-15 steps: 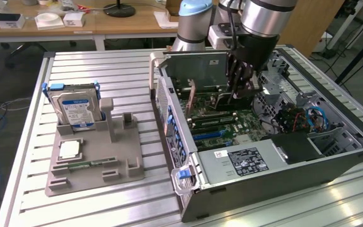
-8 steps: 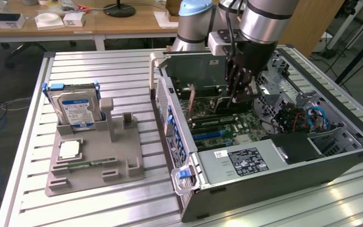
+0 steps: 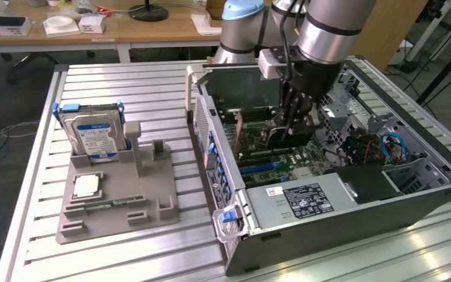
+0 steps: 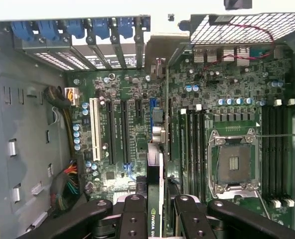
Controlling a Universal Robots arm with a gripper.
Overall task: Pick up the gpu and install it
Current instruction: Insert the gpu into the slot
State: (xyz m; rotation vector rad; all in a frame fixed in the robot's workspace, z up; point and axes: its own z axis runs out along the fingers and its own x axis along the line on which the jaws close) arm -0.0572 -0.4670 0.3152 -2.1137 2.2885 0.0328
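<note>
My gripper (image 3: 295,126) reaches down into the open computer case (image 3: 218,176), above the motherboard (image 3: 288,164). In the wrist view its black fingers (image 4: 132,216) are shut on the gpu (image 4: 155,199), a thin dark card seen edge-on with a green logo near the grip. The card stands upright over the motherboard (image 4: 227,99), lined up with the long expansion slots (image 4: 122,129), and its far end reaches toward the rear bracket openings (image 4: 157,64). I cannot tell whether its edge touches a slot. In the exterior view the gpu (image 3: 276,138) shows just below the fingers.
A grey fixture tray (image 3: 115,205) on the slatted table at the exterior view's left holds an upright silver hard drive (image 3: 92,138) and a small green memory stick (image 3: 104,204). Inside the case are the power supply (image 3: 304,200), cables (image 3: 382,147), the CPU socket (image 4: 234,164) and memory slots (image 4: 274,149).
</note>
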